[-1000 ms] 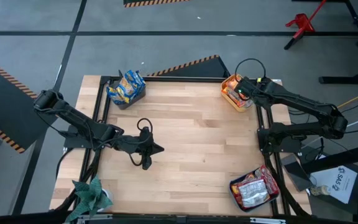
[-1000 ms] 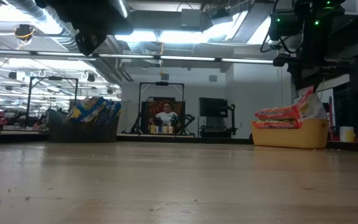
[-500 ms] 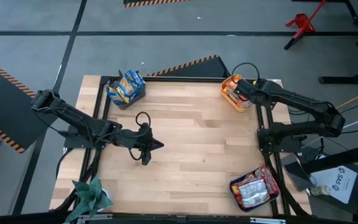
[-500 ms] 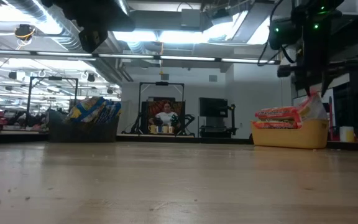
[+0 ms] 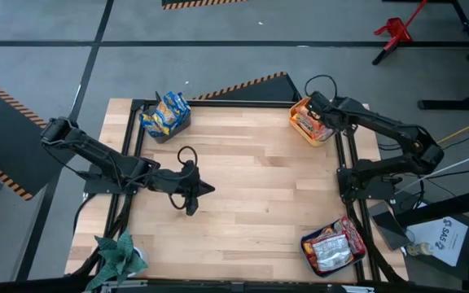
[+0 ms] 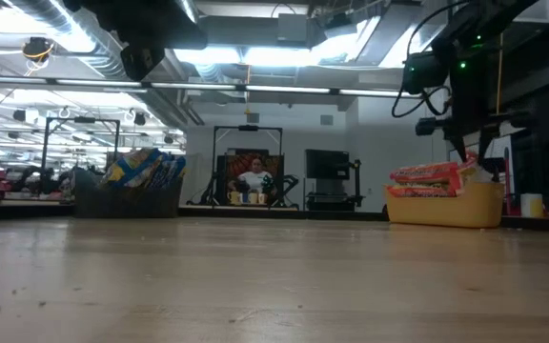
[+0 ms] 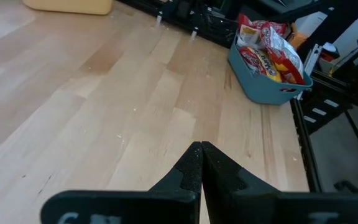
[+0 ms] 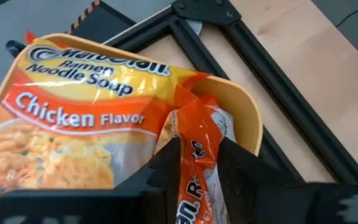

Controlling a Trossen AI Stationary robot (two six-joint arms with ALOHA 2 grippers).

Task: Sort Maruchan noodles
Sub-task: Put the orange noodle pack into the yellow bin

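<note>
The noodle packets sit sorted in three bins. Orange-and-yellow packets [image 5: 306, 124] fill the yellow bin [image 5: 293, 122] at the table's far right corner. Blue-and-yellow ones [image 5: 164, 112] fill the grey bin [image 5: 159, 135] at the far left. Silver-and-red ones [image 5: 330, 246] fill the teal bin [image 5: 305, 244] at the near right. My right gripper [image 5: 310, 112] hangs over the yellow bin, shut on one orange packet [image 8: 194, 162] that stands on edge beside a flat "Chicken Flavor" packet [image 8: 73, 134]. My left gripper [image 5: 208, 190] waits shut above the table's middle left. My right gripper pinches the orange packet's crinkled upper end [image 8: 197, 134] between its two fingers [image 8: 166, 163], coming from above and pointing down into the yellow bin. The packet stands on edge below the fingers, its lower part down inside the bin against the bin's wall [image 8: 244, 118].
A black metal frame [image 5: 243, 102] runs along the table's edges, close behind the yellow bin. A green plant stands at the near left corner. Bare wood [image 5: 259, 179] spans the table's middle between the bins. A person [image 6: 252, 181] sits far behind the table.
My right gripper has moved down and slightly toward the table's far left, lowering over the yellow bin. The orange packet that stuck up above the bin's rim now sits lower among the others.
</note>
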